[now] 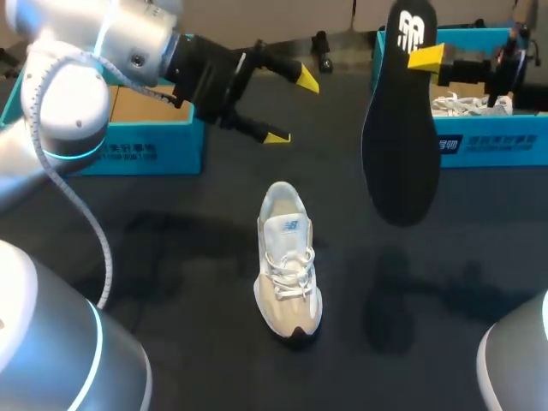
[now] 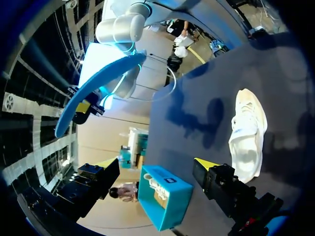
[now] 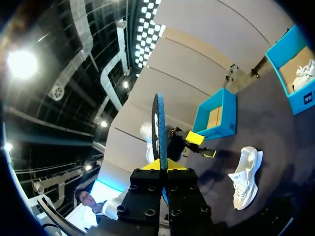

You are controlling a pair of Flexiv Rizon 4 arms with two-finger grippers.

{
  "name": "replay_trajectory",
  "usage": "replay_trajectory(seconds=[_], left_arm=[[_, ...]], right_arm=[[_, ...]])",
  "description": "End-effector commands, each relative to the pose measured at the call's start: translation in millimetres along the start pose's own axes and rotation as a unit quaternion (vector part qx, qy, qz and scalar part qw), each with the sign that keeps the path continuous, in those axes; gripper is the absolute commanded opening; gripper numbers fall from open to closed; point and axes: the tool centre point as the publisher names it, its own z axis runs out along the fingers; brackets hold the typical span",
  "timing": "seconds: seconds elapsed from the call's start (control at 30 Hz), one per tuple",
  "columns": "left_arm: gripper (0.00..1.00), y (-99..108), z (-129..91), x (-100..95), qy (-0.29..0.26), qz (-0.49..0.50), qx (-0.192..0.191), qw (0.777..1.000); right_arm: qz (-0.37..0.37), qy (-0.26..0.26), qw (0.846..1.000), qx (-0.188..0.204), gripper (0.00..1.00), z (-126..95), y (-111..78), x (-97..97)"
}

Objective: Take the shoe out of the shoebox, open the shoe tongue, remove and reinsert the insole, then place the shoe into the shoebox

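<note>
The insole (image 1: 399, 163) is pinched at its heel end by the right gripper (image 3: 161, 165), whose fingers are pressed onto it from both sides. It is hung toe-down, clear of the table (image 1: 171, 257). This hold is judged to suit sliding it back into the shoe toe first.

The sneaker (image 1: 288, 265) is stood upright on its sole at the middle of the table, touched by nothing, with its heel turned toward the far side. Its tongue seems to be pulled open, though this cannot be made out for certain.

The left gripper (image 1: 291, 107) is held spread and empty above the table, probably in readiness to steady the sneaker. The sneaker lies well apart from both grippers: below the left one and on the near side of it, and to the left of the insole's hanging toe.

At the far left an open shoebox (image 1: 154, 145) is seen. At the far right a second shoebox (image 1: 488, 141) is seen, holding another white shoe (image 1: 462, 104).
</note>
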Motion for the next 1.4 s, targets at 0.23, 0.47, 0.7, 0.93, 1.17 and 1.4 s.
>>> replay_trajectory(seconds=[0.23, 0.47, 0.7, 0.93, 1.17, 1.4], left_arm=[[1.00, -8.0, -3.8, -13.0, -0.072, 0.024, -0.005, 0.997], [1.00, -11.1, -5.1, -20.3, -0.109, 0.037, 0.002, 0.993], [1.00, -16.5, -8.8, -27.3, -0.150, 0.060, -0.009, 0.987], [1.00, -19.3, -11.4, -33.1, -0.168, 0.073, -0.015, 0.983], [1.00, -25.6, -16.1, -37.1, -0.193, 0.105, -0.037, 0.975], [1.00, -30.4, -16.1, -41.4, -0.207, 0.126, -0.046, 0.969]], right_arm=[[0.001, -0.002, 1.000, 0.005, 0.00, 5.1, 6.8, 1.1], [0.092, -0.042, 0.995, -0.017, 0.00, 8.6, 23.4, -14.8], [0.182, -0.055, 0.981, -0.037, 0.00, 11.9, 43.8, -29.0], [0.211, -0.047, 0.976, -0.020, 0.00, 23.2, 61.1, -43.1], [0.239, -0.045, 0.970, 0.020, 0.00, 35.3, 80.4, -64.2], [0.262, -0.044, 0.963, 0.035, 0.00, 44.1, 94.0, -77.9]])
